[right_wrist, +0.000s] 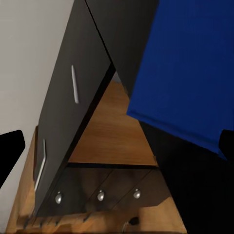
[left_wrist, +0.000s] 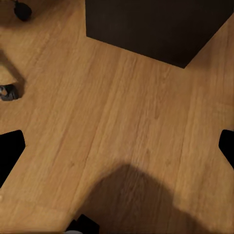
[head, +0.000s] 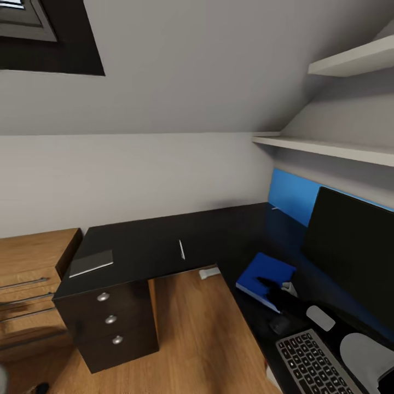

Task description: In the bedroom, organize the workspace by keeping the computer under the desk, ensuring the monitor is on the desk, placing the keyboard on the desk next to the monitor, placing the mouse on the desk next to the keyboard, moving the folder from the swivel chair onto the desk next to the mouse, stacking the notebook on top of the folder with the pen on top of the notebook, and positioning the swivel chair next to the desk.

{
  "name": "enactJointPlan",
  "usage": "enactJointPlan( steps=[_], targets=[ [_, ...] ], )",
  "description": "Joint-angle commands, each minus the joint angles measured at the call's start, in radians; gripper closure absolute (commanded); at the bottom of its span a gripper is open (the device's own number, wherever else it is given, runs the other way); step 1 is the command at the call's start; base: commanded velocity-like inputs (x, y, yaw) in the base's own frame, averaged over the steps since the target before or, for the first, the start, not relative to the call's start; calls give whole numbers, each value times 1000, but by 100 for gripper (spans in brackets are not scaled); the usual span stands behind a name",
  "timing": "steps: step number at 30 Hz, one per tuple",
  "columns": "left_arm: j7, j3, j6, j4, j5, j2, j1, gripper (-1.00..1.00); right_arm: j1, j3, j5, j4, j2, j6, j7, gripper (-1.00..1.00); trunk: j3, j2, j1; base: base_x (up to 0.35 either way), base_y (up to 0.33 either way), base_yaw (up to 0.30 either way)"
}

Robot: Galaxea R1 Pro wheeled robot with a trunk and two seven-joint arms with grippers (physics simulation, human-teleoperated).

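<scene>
Folder (head: 266, 276) lying unlabelled on desk (head: 158, 241), right end effector (head: 282, 293) spread above it, left end effector (left_wrist: 117, 146) spread.

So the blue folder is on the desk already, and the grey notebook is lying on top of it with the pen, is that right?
Not quite. The folder is on the desk, but the notebook is not on it: the head view shows it lying far off at the desk's other end, above the drawers. The pen lies by itself on the desktop between them.

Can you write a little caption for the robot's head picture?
Blue folder lies on the black desk beside the monitor, with pen and notebook farther along.
</scene>
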Motion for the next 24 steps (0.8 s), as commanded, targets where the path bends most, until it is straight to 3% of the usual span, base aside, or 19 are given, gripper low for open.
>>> enactJointPlan(
  steps=[1, 24],
  targets=[
    [-4, -6, -3, 0, 11, 1, 0, -100, -1, 5, -9, 0, -1, 4, 2, -100, -2, -1, 0, 0, 0, 166],
    [-5, -6, -3, 0, 10, 1, 0, -100, -1, 9, -7, 0, 4, -9, 3, -100, -5, -1, 0, 0, 0, 27]
  ],
)
